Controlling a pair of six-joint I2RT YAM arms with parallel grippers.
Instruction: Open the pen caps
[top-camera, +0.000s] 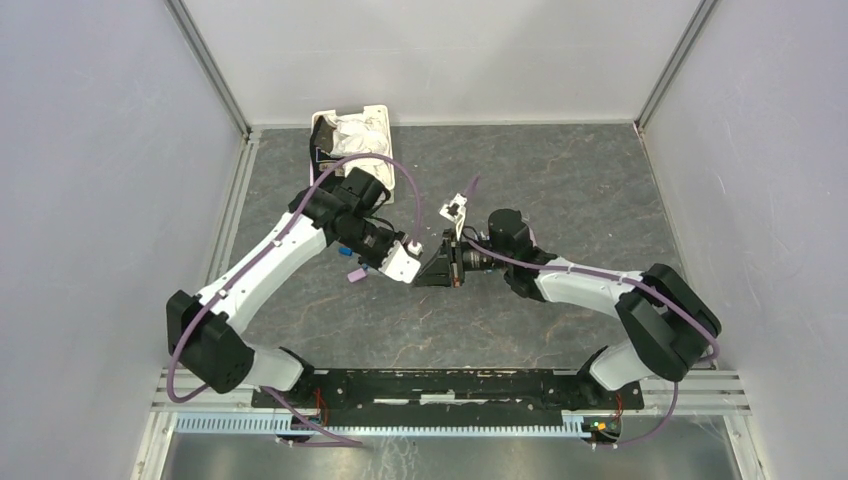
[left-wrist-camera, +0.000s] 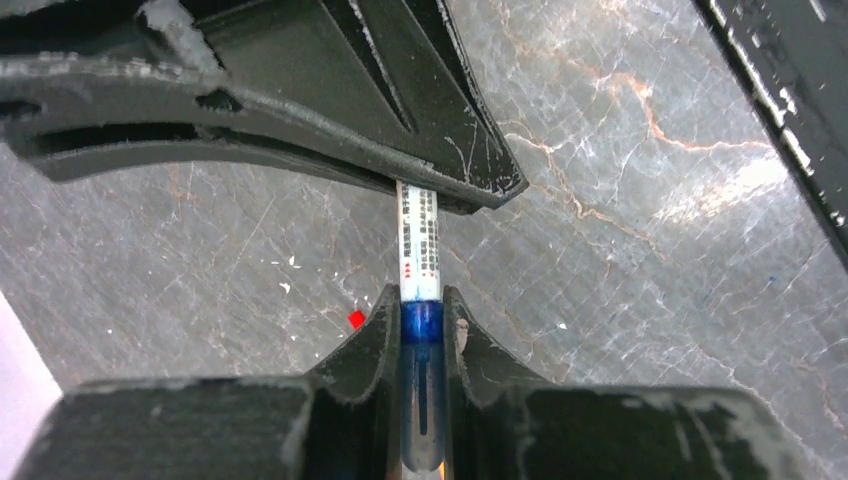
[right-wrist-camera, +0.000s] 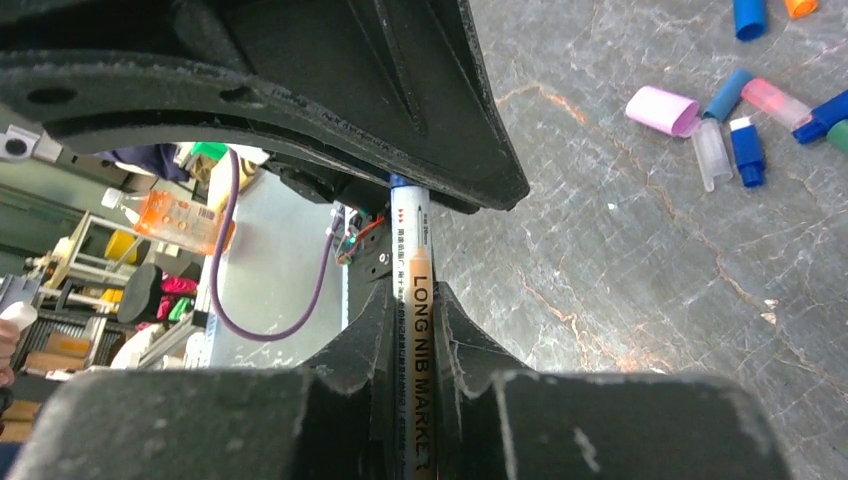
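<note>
One pen is held level between my two grippers above the middle of the table. In the left wrist view, my left gripper (left-wrist-camera: 421, 300) is shut on the pen's blue cap (left-wrist-camera: 421, 330), and the white printed barrel (left-wrist-camera: 420, 240) runs on into the opposite jaws. My right gripper (right-wrist-camera: 412, 295) is shut on that barrel (right-wrist-camera: 418, 260), which reads "LONG NIB MARKER". A sliver of the blue cap (right-wrist-camera: 398, 181) shows at its far end. From above, the left gripper (top-camera: 428, 262) and right gripper (top-camera: 450, 264) meet tip to tip. Several loose pen caps (right-wrist-camera: 745, 150) lie on the table at the right wrist view's upper right.
A white basket with white cloth (top-camera: 350, 135) stands at the back left by the wall. A purple cap (top-camera: 354, 276) lies on the table under the left forearm. A lilac cap (right-wrist-camera: 662, 109) and a clear one (right-wrist-camera: 712, 153) lie among the loose ones.
</note>
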